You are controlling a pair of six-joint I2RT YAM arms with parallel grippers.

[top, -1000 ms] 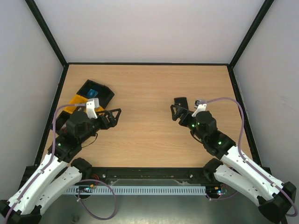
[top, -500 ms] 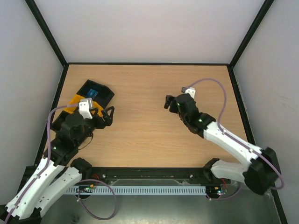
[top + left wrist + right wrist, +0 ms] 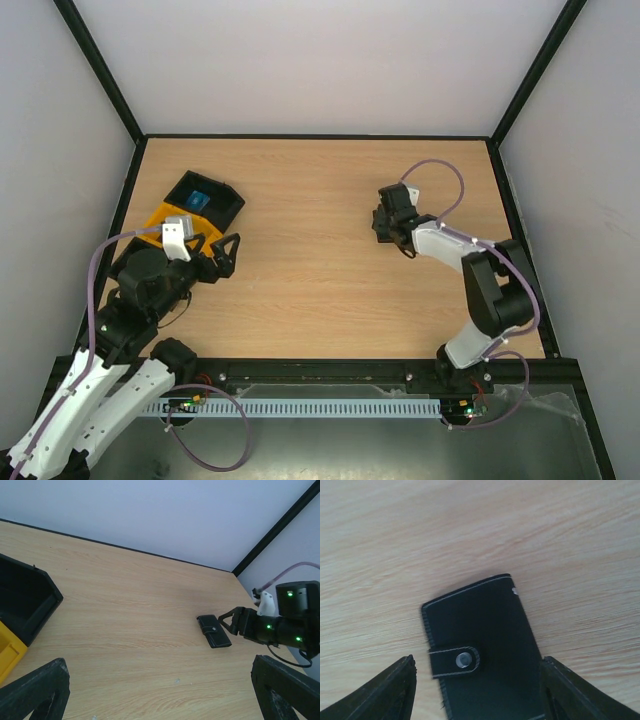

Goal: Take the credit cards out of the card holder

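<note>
The card holder (image 3: pixel 482 650) is a black wallet lying flat on the table, closed by its snap tab. My right gripper (image 3: pixel 480 695) is open just above it, with one finger on each side of its near end. The wallet also shows in the left wrist view (image 3: pixel 214 631) and, mostly hidden under the right gripper (image 3: pixel 390 222), in the top view (image 3: pixel 381 230). No card shows at the wallet. A blue credit card (image 3: pixel 197 199) lies in the black tray. My left gripper (image 3: pixel 225 255) is open and empty, far to the left of the wallet.
A black tray (image 3: pixel 225 200) and a yellow tray (image 3: pixel 160 217) sit at the far left of the table, just beyond the left gripper. In the left wrist view they show as the black tray (image 3: pixel 25 600) and the yellow tray (image 3: pixel 7 652).
The right arm has stretched out and brought its gripper around over the wallet. The left gripper has drawn back slightly to the left. The wallet has not moved.
</note>
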